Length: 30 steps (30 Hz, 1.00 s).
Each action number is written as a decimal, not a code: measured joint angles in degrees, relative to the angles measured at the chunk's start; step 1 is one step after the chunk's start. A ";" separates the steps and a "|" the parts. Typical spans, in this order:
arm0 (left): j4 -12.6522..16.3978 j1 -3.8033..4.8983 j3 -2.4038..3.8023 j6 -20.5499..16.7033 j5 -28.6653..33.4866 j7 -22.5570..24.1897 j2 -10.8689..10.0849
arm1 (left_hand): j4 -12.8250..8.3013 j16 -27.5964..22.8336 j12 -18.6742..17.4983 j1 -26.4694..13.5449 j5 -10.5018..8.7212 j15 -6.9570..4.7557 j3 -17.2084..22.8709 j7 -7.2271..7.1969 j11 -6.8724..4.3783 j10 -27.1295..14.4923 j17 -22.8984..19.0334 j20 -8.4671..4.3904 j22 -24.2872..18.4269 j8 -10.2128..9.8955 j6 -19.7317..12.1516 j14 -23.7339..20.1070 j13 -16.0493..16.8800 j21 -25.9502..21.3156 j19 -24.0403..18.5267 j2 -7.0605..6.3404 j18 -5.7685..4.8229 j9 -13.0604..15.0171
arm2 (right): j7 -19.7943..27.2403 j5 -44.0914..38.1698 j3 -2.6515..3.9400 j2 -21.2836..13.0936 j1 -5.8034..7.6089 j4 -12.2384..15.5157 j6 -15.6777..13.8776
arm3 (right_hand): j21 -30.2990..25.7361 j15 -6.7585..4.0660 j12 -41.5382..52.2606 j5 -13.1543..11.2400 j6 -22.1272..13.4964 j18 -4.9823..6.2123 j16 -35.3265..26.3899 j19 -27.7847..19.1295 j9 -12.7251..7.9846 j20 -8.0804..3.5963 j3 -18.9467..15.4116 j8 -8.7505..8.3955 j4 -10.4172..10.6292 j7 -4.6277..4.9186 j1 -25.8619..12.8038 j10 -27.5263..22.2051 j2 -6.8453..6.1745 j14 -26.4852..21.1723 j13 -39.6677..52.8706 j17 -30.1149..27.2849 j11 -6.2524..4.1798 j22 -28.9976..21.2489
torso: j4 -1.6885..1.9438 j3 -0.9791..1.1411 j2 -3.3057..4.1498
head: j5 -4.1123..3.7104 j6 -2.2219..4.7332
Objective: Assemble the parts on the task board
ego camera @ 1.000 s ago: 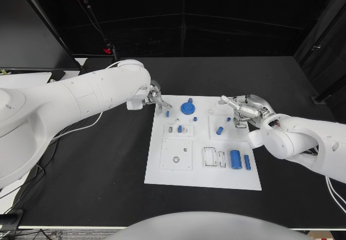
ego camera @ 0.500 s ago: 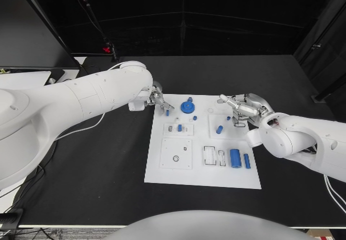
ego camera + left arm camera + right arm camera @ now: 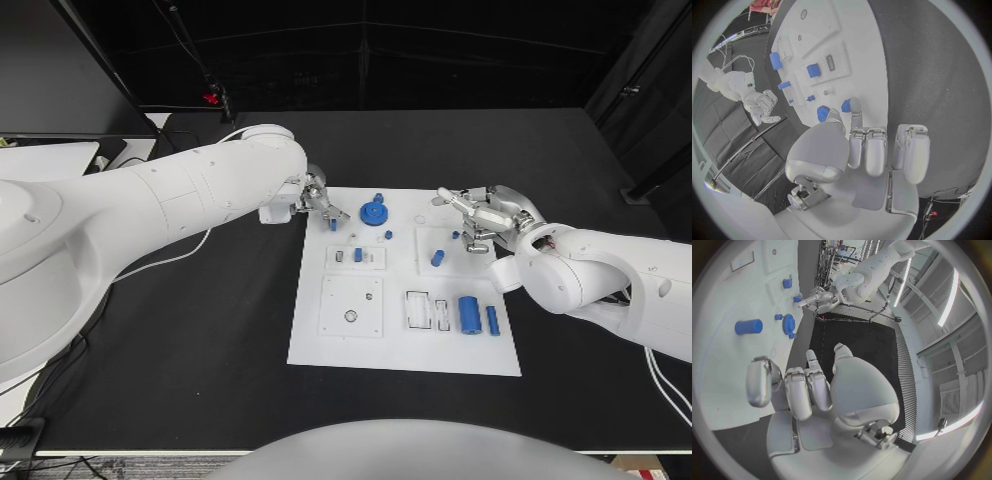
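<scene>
Fingertips (image 3: 853, 106) of the left hand (image 3: 313, 199) sit at the far left corner of the task board (image 3: 325, 345). In the left wrist view a small blue peg (image 3: 846, 105) lies right at those tips, with a second blue piece (image 3: 822, 113) just beside the thumb; whether the fingers actually pinch the peg cannot be told, as the tips hide the contact. In the head view that small blue peg (image 3: 333, 225) stands on the board directly under the hand.

Just past the left fingers, toward the board's middle, lies the round blue gear (image 3: 375, 213). Farther from them, a small blue part (image 3: 358, 256) stands in a raised white block.

Fingers (image 3: 795, 390) of the right hand (image 3: 483, 219) are curled partly inward, side by side, and hold nothing visible; the hand hovers over the board's far right corner. Just below its tips sit 2 small blue parts, a tiny peg (image 3: 456, 236) and a short blue cylinder (image 3: 437, 259). Nearer the robot, well apart from both hands, a large blue cylinder (image 3: 469, 316) and a slim blue bar (image 3: 493, 321) lie side by side next to a white slotted frame (image 3: 418, 311).
</scene>
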 measured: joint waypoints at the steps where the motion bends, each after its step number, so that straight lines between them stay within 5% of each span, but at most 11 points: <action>1: -0.02 -0.01 0.00 0.00 0.00 0.00 0.02 | 0.00 0.00 0.00 0.00 0.06 0.00 0.00 0.08 0.09 -0.09 0.00 0.00 0.00 -0.23 -0.08 0.00 0.00 0.00 0.00 0.00 0.00 0.05 | 0.00 0.00 0.00 0.01 0.00 0.00 0.00 | 0.00 0.00 0.00 0.00 0.00 0.00 0.00 0.00 0.00 0.00 0.00 0.00 0.00 0.00 0.00 0.00 0.00 0.00 0.00 0.00 0.00 0.00 | 0.01 0.00 0.00 | -0.01 -0.04; 15: -0.39 -0.06 0.00 0.09 -0.02 0.36 0.20 | 0.00 0.00 -0.17 3.60 2.66 0.56 0.00 0.89 0.83 -0.02 0.00 -0.54 0.00 -1.50 -2.54 -0.06 0.00 0.00 -0.14 -0.71 0.00 0.24 | 0.01 0.00 0.00 0.10 0.00 -0.03 0.00 | 0.00 0.00 0.00 0.00 0.00 0.00 0.00 0.00 -0.01 0.00 -0.16 0.00 -0.17 0.00 0.00 0.00 0.00 0.00 0.00 0.00 0.00 0.00 | 0.05 0.00 0.00 | -0.27 -0.11; 30: -0.39 -0.15 0.00 0.31 -0.03 0.49 0.43 | -0.59 0.00 -0.05 5.18 3.41 0.70 0.59 0.70 1.11 -0.29 0.00 -0.81 -0.01 -1.53 -2.74 -0.19 0.03 0.00 -0.01 -1.08 -0.01 0.30 | 0.00 0.00 0.00 0.04 0.00 -0.03 -0.03 | 0.00 0.00 0.00 0.06 0.00 0.00 0.00 0.00 0.03 0.00 -0.16 0.21 -0.16 0.00 0.00 0.00 0.00 0.00 0.00 0.05 0.00 0.00 | 0.06 0.03 -0.01 | -0.25 -0.14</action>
